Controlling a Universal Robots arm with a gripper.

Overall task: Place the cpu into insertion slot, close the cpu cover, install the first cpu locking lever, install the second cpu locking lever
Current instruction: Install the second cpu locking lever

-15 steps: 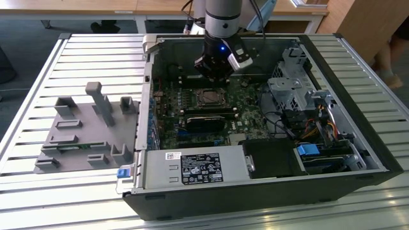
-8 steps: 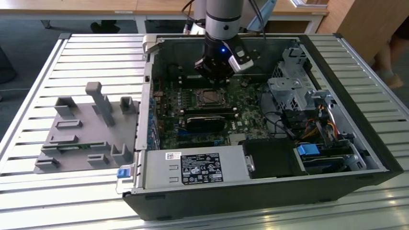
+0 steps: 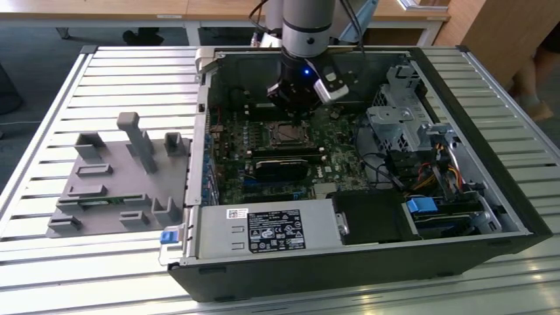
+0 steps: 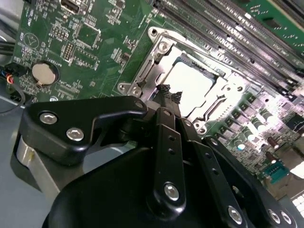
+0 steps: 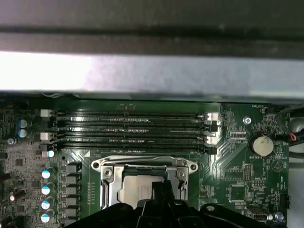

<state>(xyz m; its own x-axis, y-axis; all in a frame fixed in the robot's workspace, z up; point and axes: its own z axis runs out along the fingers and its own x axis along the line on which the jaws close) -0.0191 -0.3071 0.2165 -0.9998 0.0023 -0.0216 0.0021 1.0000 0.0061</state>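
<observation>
Gripper (image 4: 168, 102) low over insertion slot (image 3: 286, 133), black fingertips pressed together, seemingly grasping nothing | cpu (image 4: 192, 88) flat, silvery, seated in slot under silver cpu cover (image 4: 156, 61) frame | long black memory slots (image 5: 133, 130) beside | green board (image 4: 95, 42) around | near cover edge hidden by fingers.
</observation>
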